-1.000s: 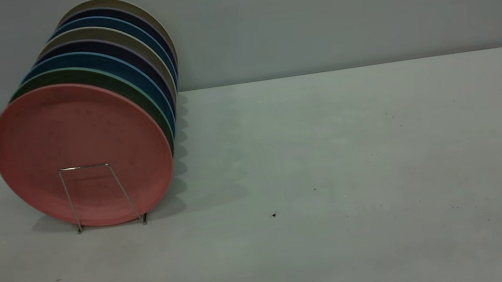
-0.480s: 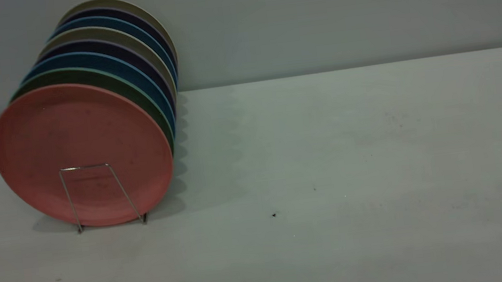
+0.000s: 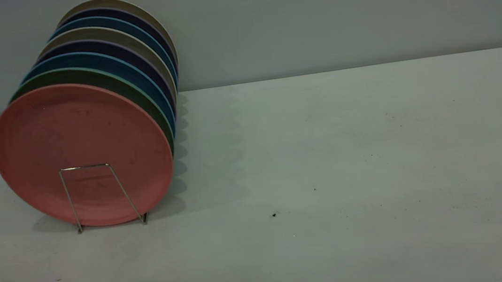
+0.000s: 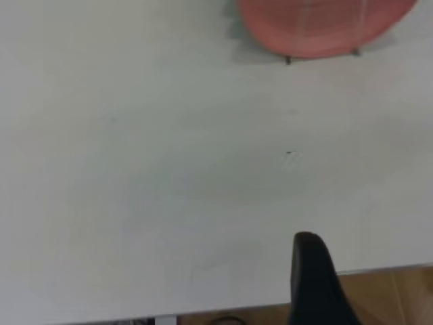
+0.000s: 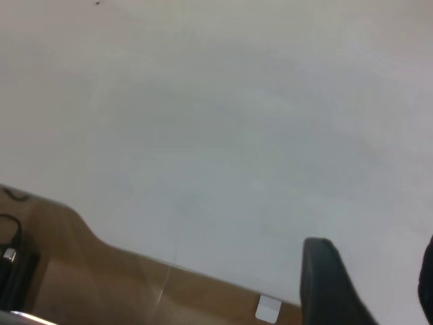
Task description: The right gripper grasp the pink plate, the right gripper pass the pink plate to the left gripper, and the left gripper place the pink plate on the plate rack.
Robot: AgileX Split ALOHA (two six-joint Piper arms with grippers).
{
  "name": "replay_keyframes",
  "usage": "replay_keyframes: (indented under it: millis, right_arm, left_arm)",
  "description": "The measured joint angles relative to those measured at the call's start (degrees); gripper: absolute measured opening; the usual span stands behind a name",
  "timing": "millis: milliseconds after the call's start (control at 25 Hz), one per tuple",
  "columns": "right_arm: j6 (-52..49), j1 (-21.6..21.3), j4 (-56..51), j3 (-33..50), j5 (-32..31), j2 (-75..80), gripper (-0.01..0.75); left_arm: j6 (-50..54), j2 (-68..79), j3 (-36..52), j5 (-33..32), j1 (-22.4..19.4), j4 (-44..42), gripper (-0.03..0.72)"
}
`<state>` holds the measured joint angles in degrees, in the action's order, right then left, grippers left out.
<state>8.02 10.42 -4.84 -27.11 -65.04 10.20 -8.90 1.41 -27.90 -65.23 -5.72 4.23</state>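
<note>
The pink plate stands upright in the front slot of the plate rack, at the table's left side, with one wire loop across its lower face. Neither arm shows in the exterior view. In the left wrist view the pink plate is far off, and the left gripper hangs open over the table's near edge with only one finger showing. The right gripper is open and holds nothing, above the table's edge, far from the plate.
Several more plates stand behind the pink one in the rack, a green one first, then blue, dark and beige ones. The grey table runs bare to the right. Wooden floor shows beyond the table's edge.
</note>
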Motion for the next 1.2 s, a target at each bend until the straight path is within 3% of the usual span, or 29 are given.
replay_keyframes:
  millis: [520, 1200]
  right_arm:
    - [-0.18, 0.00, -0.39, 0.06, 0.10, 0.00, 0.347]
    - [-0.18, -1.44, -0.92, 0.06, 0.13, -3.79, 0.347]
  left_arm:
    - [2.92, -2.53, 0.00, 0.01, 6.89, -0.19, 0.447]
    - [3.11, -2.67, 0.00, 0.01, 7.15, -0.14, 0.447]
